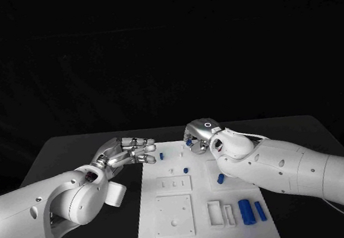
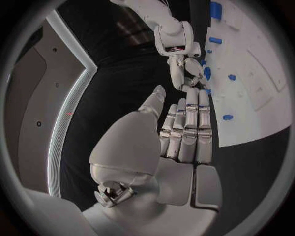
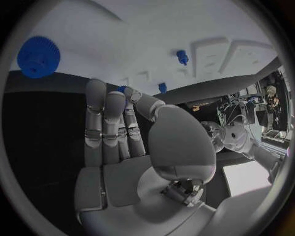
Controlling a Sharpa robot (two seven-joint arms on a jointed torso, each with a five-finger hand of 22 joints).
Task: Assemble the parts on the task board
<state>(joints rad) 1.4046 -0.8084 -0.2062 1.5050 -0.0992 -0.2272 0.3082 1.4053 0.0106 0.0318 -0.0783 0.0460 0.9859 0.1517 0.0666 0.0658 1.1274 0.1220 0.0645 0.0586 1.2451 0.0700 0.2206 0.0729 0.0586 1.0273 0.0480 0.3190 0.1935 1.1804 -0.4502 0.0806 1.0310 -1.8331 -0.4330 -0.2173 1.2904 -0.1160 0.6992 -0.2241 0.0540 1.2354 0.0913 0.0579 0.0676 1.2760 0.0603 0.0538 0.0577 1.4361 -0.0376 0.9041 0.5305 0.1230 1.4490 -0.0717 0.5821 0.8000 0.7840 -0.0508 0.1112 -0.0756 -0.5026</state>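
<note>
left hand (image 1: 133, 150) seen mid-frame at the task board (image 1: 201, 234) far-left edge, fingers straight, nothing held; right hand (image 1: 200, 136) at the far edge, fingers closed on a small blue piece.

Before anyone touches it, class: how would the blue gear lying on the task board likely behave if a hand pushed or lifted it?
The blue gear lies flat on the white task board, so a push would probably slide it rather than roll it. Its toothed rim should give fingers some grip. It looks small and plastic, so likely light and stiff. Stood on edge, it could roll.
</note>
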